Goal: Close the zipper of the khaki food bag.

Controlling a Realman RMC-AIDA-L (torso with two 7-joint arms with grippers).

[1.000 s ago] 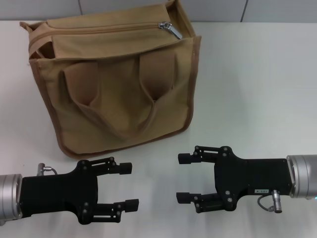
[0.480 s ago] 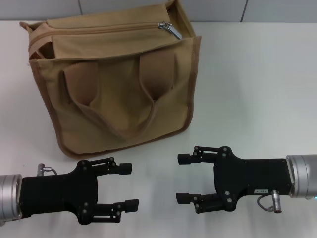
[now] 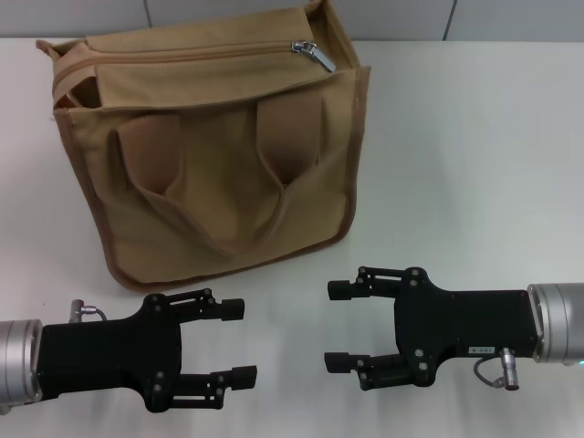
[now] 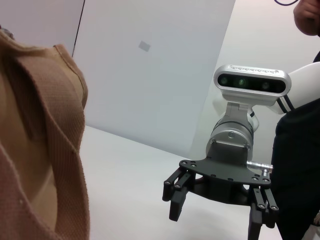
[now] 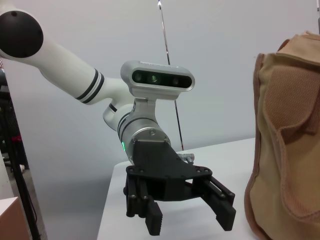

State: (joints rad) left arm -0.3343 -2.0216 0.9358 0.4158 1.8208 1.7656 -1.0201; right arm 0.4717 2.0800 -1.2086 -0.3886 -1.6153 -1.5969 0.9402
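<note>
Head view: khaki food bag (image 3: 205, 151) standing upright on the white surface (image 3: 465, 146), far side, left of centre. Zipper (image 3: 196, 52) running along the top panel; silver pull tab (image 3: 313, 54) lying at the bag's right end. Gap visible at the bag's left end under the top flap, interior in shadow, contents not readable. 1 loop handle hanging slack down the front face over the pockets.

Left pincer (image 3: 235, 342) low on the near left, just in front of the bag's bottom edge, not touching it. Fingers spread apart, nothing between them. Arm cut off by the frame's left edge.

Right pincer (image 3: 340, 327) low on the near right, facing the left one across a bare strip of surface. Fingers likewise spread, holding nothing. Wrist cut off at the frame's right edge.

Left wrist view: own fingers not shown. Bag (image 4: 35, 150) fills one side as close canvas, only a handle strap and piping readable; zipper not visible. Right pincer (image 4: 220, 210) seen farther off, spread, tips partly cut by the frame edge.

Right wrist view: own fingers not shown. Bag side panel (image 5: 287, 145) cut off at the frame edge, top in sight. Left pincer (image 5: 190, 212) beyond, spread, hovering just over the surface, clear of the bag.
</note>
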